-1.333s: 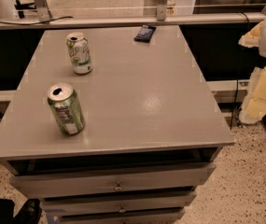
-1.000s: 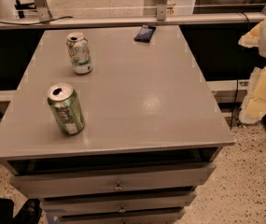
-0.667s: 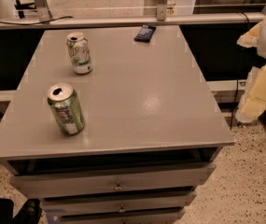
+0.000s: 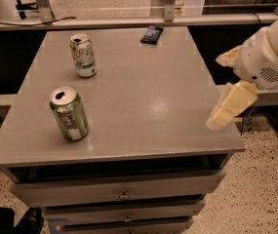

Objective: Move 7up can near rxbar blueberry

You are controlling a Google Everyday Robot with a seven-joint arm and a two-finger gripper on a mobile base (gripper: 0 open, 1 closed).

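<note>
Counter (image 4: 143, 111) holds 7up can (image 4: 83, 55) toward far-left corner, rxbar blueberry (image 4: 151, 34) at far edge; gripper (image 4: 219, 119) hangs over right edge, open and empty.

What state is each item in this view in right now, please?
7up can: upright at the far left of the table, not held.
green can: upright at the near left, top opened.
rxbar blueberry: lying flat at the far edge, apart from both cans.
gripper: by the table's right edge, away from both cans.
drawers: shut.
</note>
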